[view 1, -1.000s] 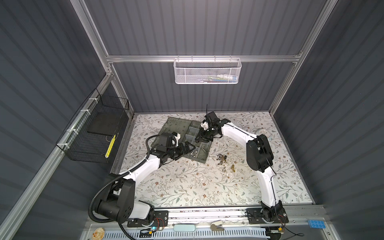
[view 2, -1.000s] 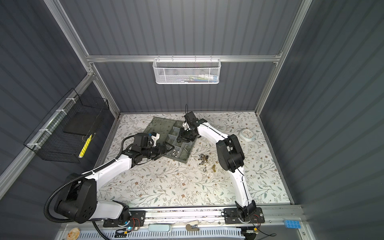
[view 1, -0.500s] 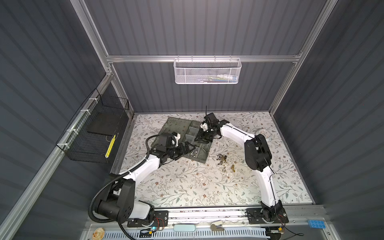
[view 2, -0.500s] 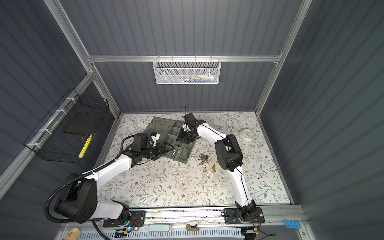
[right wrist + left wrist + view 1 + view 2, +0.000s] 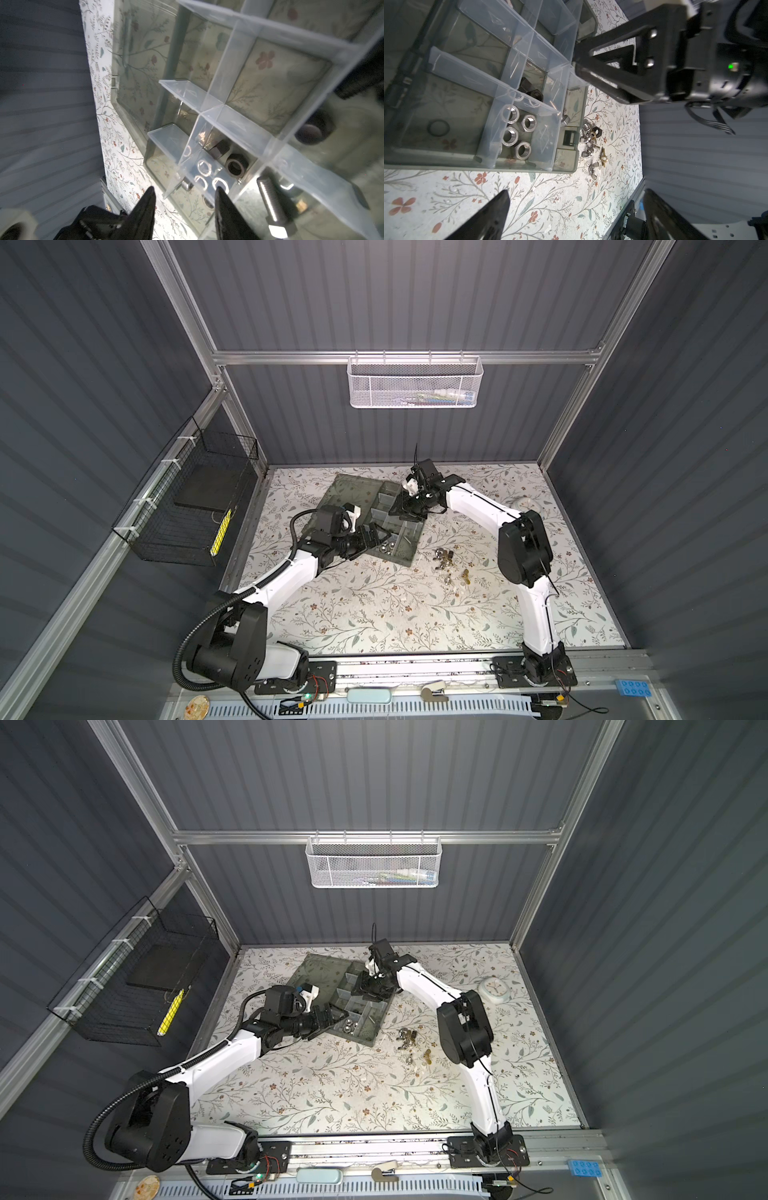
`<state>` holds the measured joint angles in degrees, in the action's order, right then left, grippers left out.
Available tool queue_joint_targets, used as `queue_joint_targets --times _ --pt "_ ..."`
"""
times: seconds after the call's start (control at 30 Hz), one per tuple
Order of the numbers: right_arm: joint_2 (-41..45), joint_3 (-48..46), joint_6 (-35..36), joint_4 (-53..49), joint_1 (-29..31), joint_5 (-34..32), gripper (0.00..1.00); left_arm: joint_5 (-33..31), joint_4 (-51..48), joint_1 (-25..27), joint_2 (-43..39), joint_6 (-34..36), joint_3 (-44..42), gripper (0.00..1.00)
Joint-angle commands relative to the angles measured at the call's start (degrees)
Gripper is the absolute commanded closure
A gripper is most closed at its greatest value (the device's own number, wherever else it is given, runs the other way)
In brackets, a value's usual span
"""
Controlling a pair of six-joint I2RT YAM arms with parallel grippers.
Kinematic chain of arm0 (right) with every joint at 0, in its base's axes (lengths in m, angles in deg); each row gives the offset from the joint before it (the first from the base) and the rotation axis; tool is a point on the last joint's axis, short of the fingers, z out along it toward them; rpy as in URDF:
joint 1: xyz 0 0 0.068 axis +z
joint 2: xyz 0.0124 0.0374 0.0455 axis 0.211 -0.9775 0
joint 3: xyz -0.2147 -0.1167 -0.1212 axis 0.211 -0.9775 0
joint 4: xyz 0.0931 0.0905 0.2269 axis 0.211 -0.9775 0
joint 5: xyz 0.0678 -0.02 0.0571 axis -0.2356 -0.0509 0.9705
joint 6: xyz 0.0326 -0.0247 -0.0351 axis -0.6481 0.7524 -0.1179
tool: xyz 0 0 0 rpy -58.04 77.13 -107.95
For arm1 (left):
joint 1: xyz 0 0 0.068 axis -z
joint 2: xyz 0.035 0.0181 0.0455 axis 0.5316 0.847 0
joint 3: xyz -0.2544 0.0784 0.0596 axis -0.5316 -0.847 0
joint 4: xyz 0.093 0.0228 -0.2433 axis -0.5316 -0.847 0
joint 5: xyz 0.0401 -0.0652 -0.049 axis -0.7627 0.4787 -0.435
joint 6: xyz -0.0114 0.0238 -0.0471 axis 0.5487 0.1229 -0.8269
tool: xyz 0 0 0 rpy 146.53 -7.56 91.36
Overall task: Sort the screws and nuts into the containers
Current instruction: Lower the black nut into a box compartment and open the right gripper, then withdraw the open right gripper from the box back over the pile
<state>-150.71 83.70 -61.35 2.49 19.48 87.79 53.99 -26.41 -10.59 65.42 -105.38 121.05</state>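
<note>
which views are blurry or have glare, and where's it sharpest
Right wrist view: the bolt close to the lens is soft, and the dividers glare and smear the silver nuts behind them into pale rings. Left wrist view: sharpest, those nuts are crisp; stripes on the wall curve slightly. In both top views: even light, wide-angle stretch, loose hardware too small to read.

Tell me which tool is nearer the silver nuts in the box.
Left. The left tool hovers just outside the box wall beside the silver nuts; the right tool hangs over compartments farther along.
</note>
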Motion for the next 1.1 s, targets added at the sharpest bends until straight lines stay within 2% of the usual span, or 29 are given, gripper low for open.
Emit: queue_joint_targets --times 0.0,0.17,0.3,0.47,0.53,0.77,1.0,1.07 --pt "5.31 -1.59 1.89 -1.11 -0.08 -2.99 0.48 -0.03 -1.05 1.09 -1.81 -0.62 0.04 0.00" --pt "11.05 -7.02 3.19 -1.00 -1.00 -5.81 0.40 -2.81 -1.74 5.01 -1.60 -0.28 1.07 0.00" --pt "16.57 -13.34 4.04 -0.41 -2.49 -8.94 0.31 -5.22 -1.46 8.48 -0.46 -0.19 2.18 0.00" --pt "22.82 -21.31 5.63 -0.09 -5.00 -12.55 0.13 -5.80 1.12 11.10 2.35 -1.34 3.10 0.00" --pt "25.08 -24.94 6.07 0.33 -6.24 -13.57 0.01 -5.98 2.28 11.99 3.71 -1.85 3.43 0.00" --pt "28.93 -34.37 7.62 0.89 -9.80 -16.74 0.01 -6.88 5.32 16.28 8.60 -2.84 5.37 0.00" --pt "27.26 -39.42 8.49 2.00 -10.63 -19.64 0.01 -7.20 8.38 20.92 13.84 -4.15 7.53 0.00" --pt "25.96 -40.19 8.18 2.50 -10.57 -19.70 0.06 -7.42 9.32 21.71 14.82 -4.60 7.85 0.00"
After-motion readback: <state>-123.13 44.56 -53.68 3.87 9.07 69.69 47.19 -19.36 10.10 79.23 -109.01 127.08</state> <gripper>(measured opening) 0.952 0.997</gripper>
